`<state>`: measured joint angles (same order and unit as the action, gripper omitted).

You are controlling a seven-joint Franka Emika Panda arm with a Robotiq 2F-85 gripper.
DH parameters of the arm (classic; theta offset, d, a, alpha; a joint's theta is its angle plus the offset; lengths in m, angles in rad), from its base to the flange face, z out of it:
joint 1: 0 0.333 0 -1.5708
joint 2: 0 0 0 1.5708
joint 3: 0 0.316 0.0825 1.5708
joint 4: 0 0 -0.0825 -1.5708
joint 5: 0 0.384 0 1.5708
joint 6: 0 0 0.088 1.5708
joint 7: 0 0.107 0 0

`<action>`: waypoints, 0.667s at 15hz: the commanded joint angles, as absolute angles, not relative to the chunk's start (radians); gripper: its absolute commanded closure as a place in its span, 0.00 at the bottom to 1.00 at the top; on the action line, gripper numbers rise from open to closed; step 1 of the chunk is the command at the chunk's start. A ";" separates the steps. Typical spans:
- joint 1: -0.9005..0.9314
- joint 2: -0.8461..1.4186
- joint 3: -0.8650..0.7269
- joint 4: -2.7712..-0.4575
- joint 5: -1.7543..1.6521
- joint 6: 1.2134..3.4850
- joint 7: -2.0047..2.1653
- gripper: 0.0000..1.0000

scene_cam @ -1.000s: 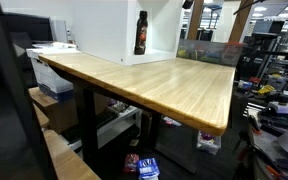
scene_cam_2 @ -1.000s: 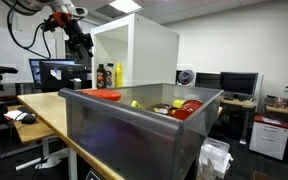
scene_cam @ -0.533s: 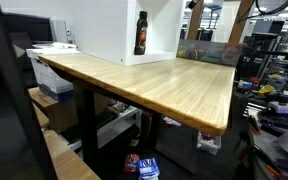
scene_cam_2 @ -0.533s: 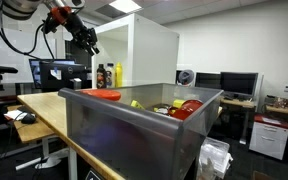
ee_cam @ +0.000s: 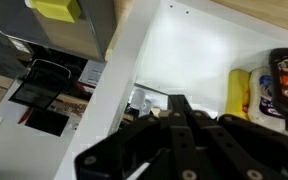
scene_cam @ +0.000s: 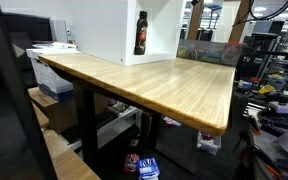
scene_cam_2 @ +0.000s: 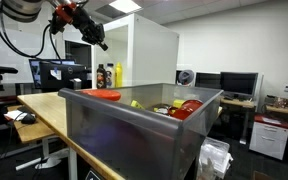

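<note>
My gripper hangs high in the air to the side of the white open-fronted cabinet, near its upper front corner. In the wrist view the gripper has its jaws shut together with nothing between them. Below it, inside the cabinet, stand a dark sauce bottle and a yellow bottle. The dark bottle also shows in an exterior view, standing upright in the cabinet at the back of the wooden table.
A grey plastic bin fills the foreground on the table edge, holding a red lid and several small items. Monitors stand behind the table. Shelves and clutter line the room beside the table.
The arm has swung upward and toward the cabinet's top front corner. The jaws have closed from partly open to shut, on nothing.
</note>
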<state>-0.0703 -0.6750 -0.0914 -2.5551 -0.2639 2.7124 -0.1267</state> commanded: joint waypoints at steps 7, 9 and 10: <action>-0.181 -0.585 -0.076 -2.547 -0.293 2.953 -0.135 1.00; -0.212 -0.558 -0.062 -2.541 -0.299 2.997 -0.131 1.00; -0.225 -0.546 -0.054 -2.538 -0.301 3.012 -0.129 1.00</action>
